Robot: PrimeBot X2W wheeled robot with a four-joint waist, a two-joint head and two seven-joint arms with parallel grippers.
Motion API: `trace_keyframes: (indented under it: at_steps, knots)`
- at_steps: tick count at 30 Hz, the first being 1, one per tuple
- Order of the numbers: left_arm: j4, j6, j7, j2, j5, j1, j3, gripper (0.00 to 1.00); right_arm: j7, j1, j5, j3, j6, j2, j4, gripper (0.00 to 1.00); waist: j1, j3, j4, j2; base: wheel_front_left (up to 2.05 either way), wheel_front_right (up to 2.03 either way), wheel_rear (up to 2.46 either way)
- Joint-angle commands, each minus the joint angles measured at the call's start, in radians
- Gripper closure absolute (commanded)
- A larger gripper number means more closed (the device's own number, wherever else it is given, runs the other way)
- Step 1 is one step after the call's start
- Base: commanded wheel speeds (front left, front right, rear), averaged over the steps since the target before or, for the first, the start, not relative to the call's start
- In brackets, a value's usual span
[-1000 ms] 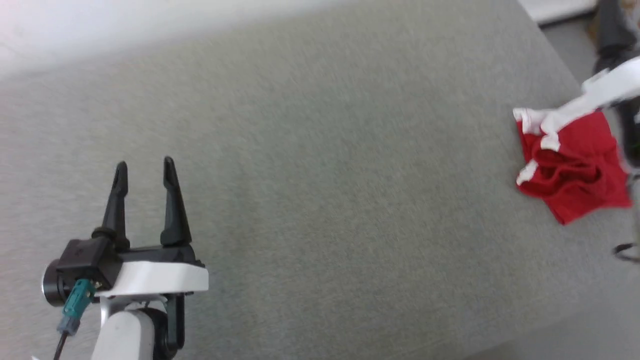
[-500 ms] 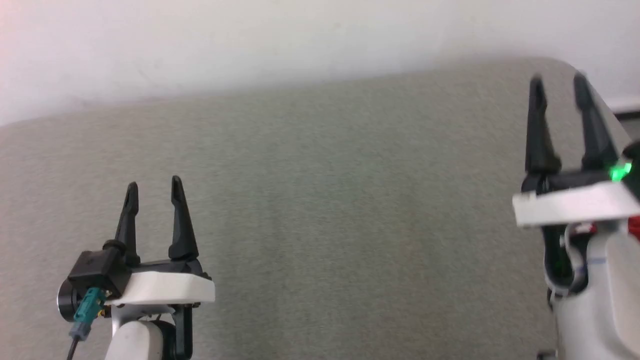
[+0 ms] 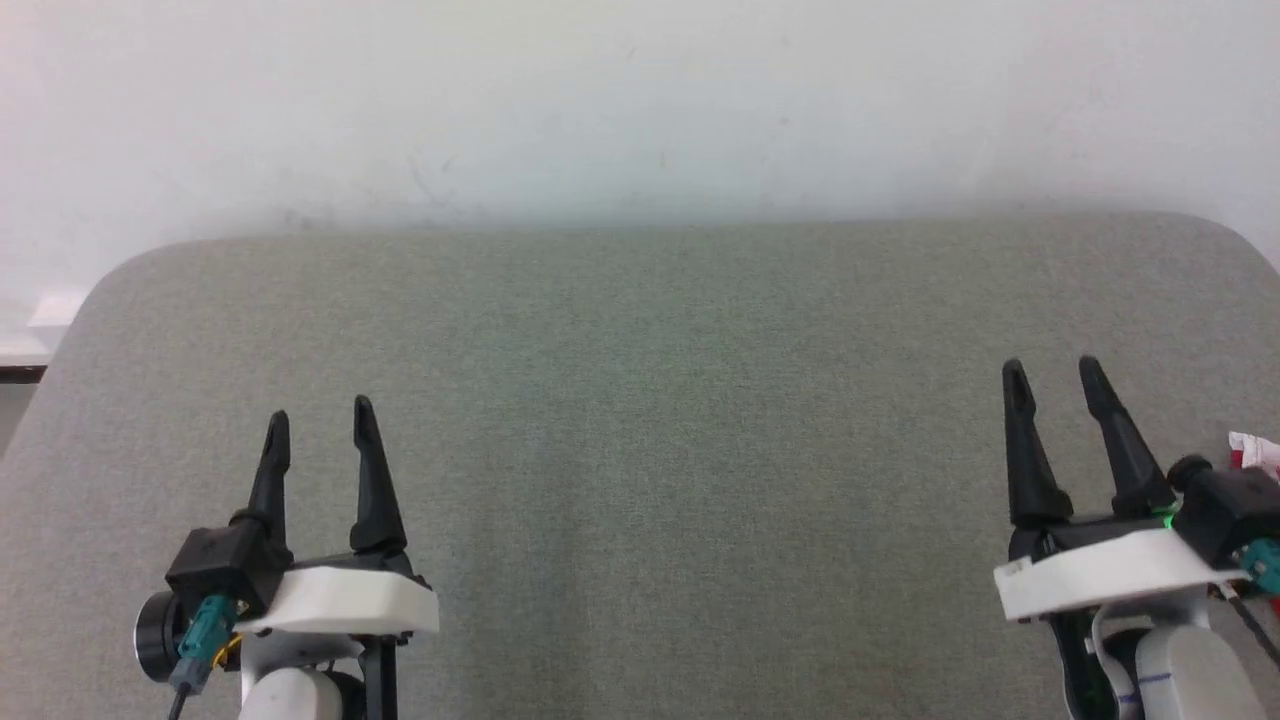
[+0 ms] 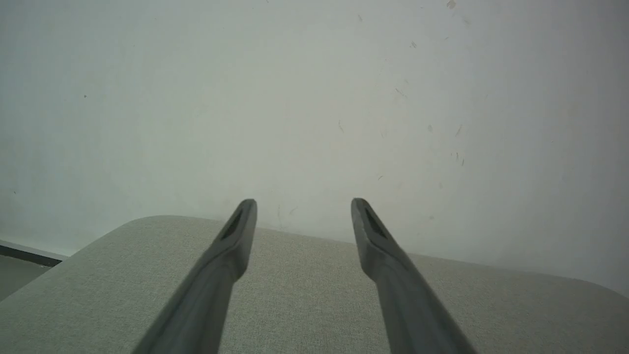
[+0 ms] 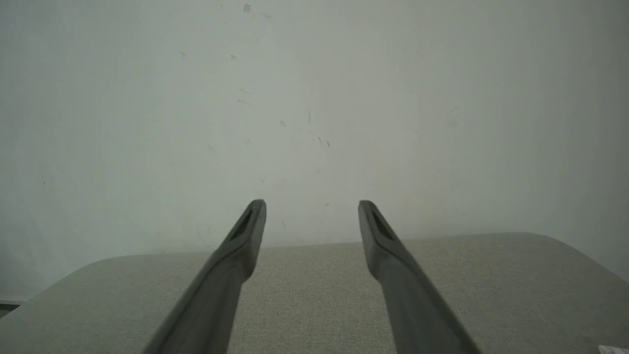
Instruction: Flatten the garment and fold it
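1. Step in hand, as far as can be judged: the garment has been handled and set aside at the right, and the arms are drawing back from it. It reads like the end of the work, with the arms going back to rest.
2. The left gripper is held over the near left of the grey counter. Its jaws are parted a fair way and nothing is gripped between them.
3. The right gripper is parked over the near right. Its jaws are spread about the same and are just as empty.
4. A small red-and-white bit of the garment can be spotted at the right edge of the head view, just right of the right gripper's wrist. The rest is cut off by the frame, so how bunched up it is can't be told.
5. Next move, probably: both grippers will be drawn back a little and closed, with the body kept as it is.
6. After that, the garment should be left at the right and the empty grippers kept closed at rest.
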Motion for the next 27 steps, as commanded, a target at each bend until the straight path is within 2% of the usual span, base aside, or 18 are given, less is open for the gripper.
trace_keyframes:
  at_steps: [1, 15, 16, 27]
  knots:
    - [0.004, 0.003, -0.004, -0.005, 0.011, 0.016, -0.004, 0.0, -0.005, 0.024, -0.011, -0.003, -0.002, 0.003, -0.001, 0.0, 0.0001, -0.004, 0.012, -0.0001, 0.0, 0.0, 0.0]
    - [0.084, -0.02, -0.005, -0.022, 0.011, 0.059, -0.051, 0.0, -0.005, 0.112, 0.004, -0.011, -0.002, 0.003, 0.044, 0.0, 0.0001, 0.008, 0.014, -0.0001, 0.0, 0.0, 0.0]
    - [0.082, -0.013, 0.0, -0.019, 0.012, 0.053, -0.05, 1.0, 0.0, 0.105, 0.001, -0.01, 0.0, 0.0, 0.044, 1.0, 0.0001, 0.008, 0.014, -0.0001, 0.0, 0.0, 0.0]
    - [0.079, -0.018, 0.012, -0.02, 0.022, 0.054, -0.047, 1.0, 0.011, 0.105, -0.009, -0.007, 0.0, -0.001, 0.039, 1.0, 0.0002, 0.009, 0.012, -0.0001, 0.0, 0.0, 0.0]
